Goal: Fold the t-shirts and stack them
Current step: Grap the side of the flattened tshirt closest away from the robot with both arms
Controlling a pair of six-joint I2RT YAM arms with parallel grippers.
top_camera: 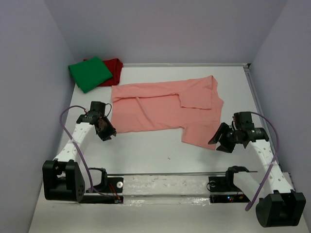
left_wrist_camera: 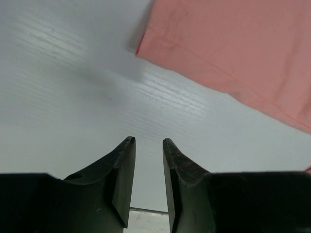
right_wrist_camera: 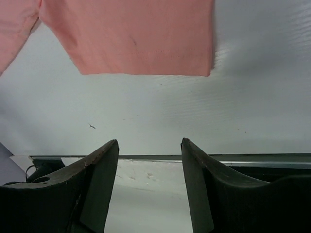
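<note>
The salmon-pink t-shirt [top_camera: 165, 108] lies spread and partly folded over itself in the middle of the white table; its near corner shows in the left wrist view [left_wrist_camera: 233, 48] and a sleeve end in the right wrist view [right_wrist_camera: 131, 36]. The bright green t-shirt [top_camera: 90, 73] lies folded at the back left, on top of the dark red t-shirt [top_camera: 114, 68]. My left gripper [top_camera: 108, 132] is open and empty, just left of the pink shirt's near-left corner; in its own view the gripper [left_wrist_camera: 148, 141] hangs over bare table. My right gripper [top_camera: 219, 141] is open and empty, just right of the sleeve; its wrist view shows the gripper [right_wrist_camera: 149, 141] over the table.
Grey walls close in the table on the left, back and right. A metal rail [top_camera: 165, 174] runs along the near edge between the arm bases. Bare table [top_camera: 160, 150] lies in front of the pink shirt.
</note>
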